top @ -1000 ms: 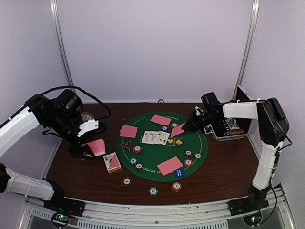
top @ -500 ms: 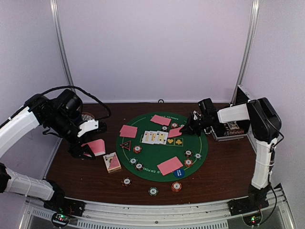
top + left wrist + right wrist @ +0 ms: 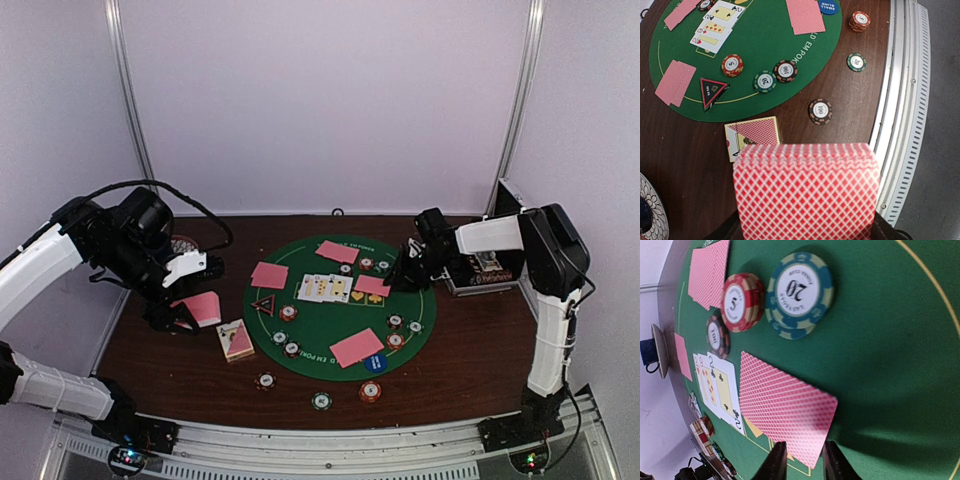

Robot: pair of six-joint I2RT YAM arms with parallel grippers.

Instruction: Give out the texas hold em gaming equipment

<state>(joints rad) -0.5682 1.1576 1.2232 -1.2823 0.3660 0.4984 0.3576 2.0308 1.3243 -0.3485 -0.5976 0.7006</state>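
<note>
My left gripper (image 3: 185,312) is shut on a deck of pink-backed cards (image 3: 805,195), held above the table left of the green mat (image 3: 320,335). My right gripper (image 3: 803,462) is low over the mat's right part, open, with its fingertips either side of the near corner of a face-down card (image 3: 785,410). That card lies flat next to the face-up cards (image 3: 326,288). A "20" chip (image 3: 799,292), a red "5" chip stack (image 3: 741,301) and a "100" chip (image 3: 718,336) lie just beyond it.
Face-down card pairs lie at the mat's far side (image 3: 338,251), left (image 3: 269,274) and near side (image 3: 357,347). Loose chips (image 3: 321,401) lie near the front edge, a card box (image 3: 235,340) left of the mat, and the metal case (image 3: 480,272) behind the right arm.
The right gripper came down toward the mat with the card. The card was tilted up in the jaws and now lies flat beside the face-up cards. The left arm has not moved.
</note>
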